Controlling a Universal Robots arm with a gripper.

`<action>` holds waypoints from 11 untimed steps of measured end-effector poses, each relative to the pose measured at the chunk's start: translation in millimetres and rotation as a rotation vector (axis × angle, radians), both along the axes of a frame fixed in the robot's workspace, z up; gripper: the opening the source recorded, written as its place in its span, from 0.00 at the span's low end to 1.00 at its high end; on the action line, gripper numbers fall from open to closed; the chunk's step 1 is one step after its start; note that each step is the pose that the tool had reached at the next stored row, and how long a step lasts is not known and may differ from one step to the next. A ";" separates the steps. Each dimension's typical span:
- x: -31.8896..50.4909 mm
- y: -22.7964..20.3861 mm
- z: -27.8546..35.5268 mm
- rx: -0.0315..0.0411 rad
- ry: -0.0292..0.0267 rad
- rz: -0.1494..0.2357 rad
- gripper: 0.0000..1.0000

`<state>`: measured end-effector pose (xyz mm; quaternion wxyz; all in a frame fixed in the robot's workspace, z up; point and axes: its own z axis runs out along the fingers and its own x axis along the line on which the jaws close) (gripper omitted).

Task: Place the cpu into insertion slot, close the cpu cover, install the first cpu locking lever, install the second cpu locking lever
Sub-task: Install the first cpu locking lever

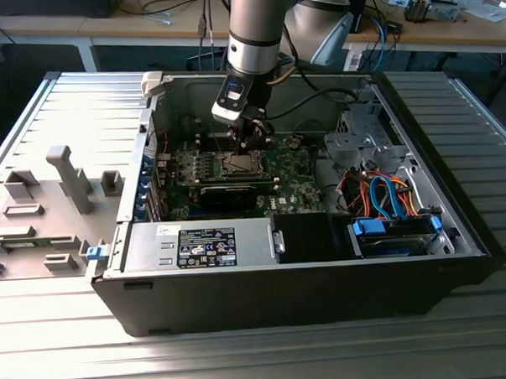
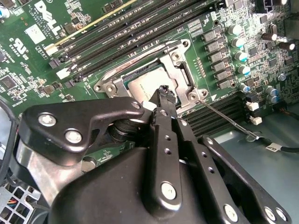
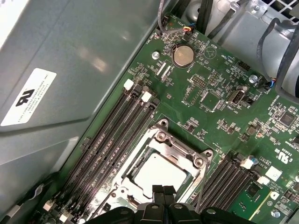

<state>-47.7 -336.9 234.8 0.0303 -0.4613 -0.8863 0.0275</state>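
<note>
We stand in a robotics lab or workshop — an opened computer case point(image 1: 299, 280) on a ridged metal worktop point(image 1: 243, 358), cluttered wooden worktops point(image 1: 481, 33) behind.

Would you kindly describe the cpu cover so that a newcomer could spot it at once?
In the open computer case, find the green motherboard and its two banks of black memory slots. Between them, beside the tool, lies the cpu cover: the only silvery metal frame, with a square window showing the grey cpu.
</note>
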 end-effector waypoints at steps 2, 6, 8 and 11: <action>0.0 0.0 0.0 0.0000 0.0000 0.003 0.11; 0.0 0.0 0.0 -0.0001 0.0000 0.011 0.11; 0.0 0.0 0.0 0.0000 0.0000 0.016 0.11; 0.0 0.0 0.0 -0.0001 0.0000 0.020 0.11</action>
